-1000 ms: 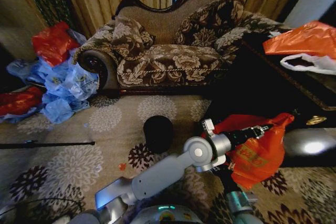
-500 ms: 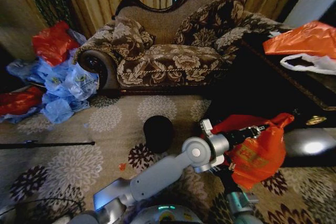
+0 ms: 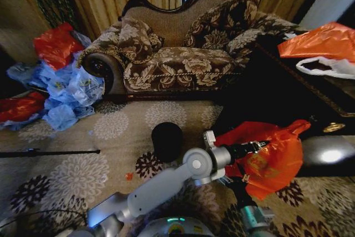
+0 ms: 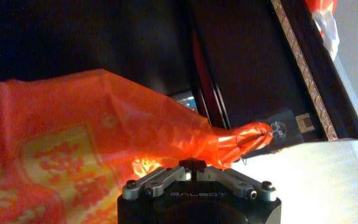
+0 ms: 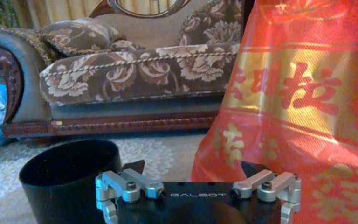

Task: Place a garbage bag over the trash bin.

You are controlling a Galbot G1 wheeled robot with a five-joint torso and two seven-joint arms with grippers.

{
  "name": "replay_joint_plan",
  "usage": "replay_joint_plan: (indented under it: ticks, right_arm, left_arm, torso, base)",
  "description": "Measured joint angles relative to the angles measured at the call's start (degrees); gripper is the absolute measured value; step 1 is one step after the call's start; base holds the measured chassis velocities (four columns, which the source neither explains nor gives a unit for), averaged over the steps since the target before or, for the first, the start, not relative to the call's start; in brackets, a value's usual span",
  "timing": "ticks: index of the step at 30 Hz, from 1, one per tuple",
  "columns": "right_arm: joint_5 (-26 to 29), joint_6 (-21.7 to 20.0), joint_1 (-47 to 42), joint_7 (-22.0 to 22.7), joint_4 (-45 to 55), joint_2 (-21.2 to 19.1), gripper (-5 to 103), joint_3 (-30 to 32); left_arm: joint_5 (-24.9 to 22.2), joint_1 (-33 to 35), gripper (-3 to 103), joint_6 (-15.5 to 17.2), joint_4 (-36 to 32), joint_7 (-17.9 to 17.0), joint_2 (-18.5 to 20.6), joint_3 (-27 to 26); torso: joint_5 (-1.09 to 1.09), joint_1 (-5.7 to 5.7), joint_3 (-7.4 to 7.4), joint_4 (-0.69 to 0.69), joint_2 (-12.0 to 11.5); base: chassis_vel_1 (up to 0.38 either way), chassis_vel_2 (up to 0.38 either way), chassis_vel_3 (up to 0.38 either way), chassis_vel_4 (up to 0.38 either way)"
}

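Note:
The garbage bag [image 3: 272, 165] is crinkly orange-red plastic with yellow print and hangs above the carpet, right of the trash bin [image 3: 167, 140]. My left gripper [image 3: 259, 146] reaches across from the left and is shut on a bunched top corner of the bag [image 4: 229, 140]; its fingers [image 4: 195, 163] meet at the plastic. My right gripper [image 3: 239, 177] sits under the bag's lower left side, open, with the printed plastic [image 5: 291, 102] hanging against one side of it. The black round bin [image 5: 67, 182] stands upright and close to the right gripper [image 5: 195, 170].
A patterned sofa [image 3: 183, 59] stands behind the bin. A dark table [image 3: 288, 92] on the right carries an orange bag [image 3: 324, 40] and a white one [image 3: 327, 67]. Blue and red bags [image 3: 61, 81] are piled at the left. A thin black rod [image 3: 50, 151] lies on the carpet.
My left arm has drawn back to the left and slightly down, pulling the bag's top a little toward the bin. The bin has not moved.

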Motion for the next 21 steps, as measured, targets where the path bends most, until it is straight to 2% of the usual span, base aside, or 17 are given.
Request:
replay_joint_plan:
  ticks: [12, 21]
  right_arm:
    - [-1.1, 0.4, -0.8, -0.6, 0.0, -0.4, 100, -0.5]
    - [-2.0, 0.6, -1.4, -1.0, 0.2, -0.5, 100, -0.8]
  left_arm:
    - [-0.5, 4.0, 0, 0.3, -3.8, -1.4, 6.2, -3.3]
    - [-1.4, 9.0, 0, 1.1, -7.6, -2.6, 9.2, -9.3]
  torso:
    - [0.0, 0.0, 0.0, 0.0, 0.0]
    - [0.0, 0.0, 0.0, 0.0, 0.0]
  base:
    - [0.0, 0.0, 0.0, 0.0]
    - [0.0, 0.0, 0.0, 0.0]
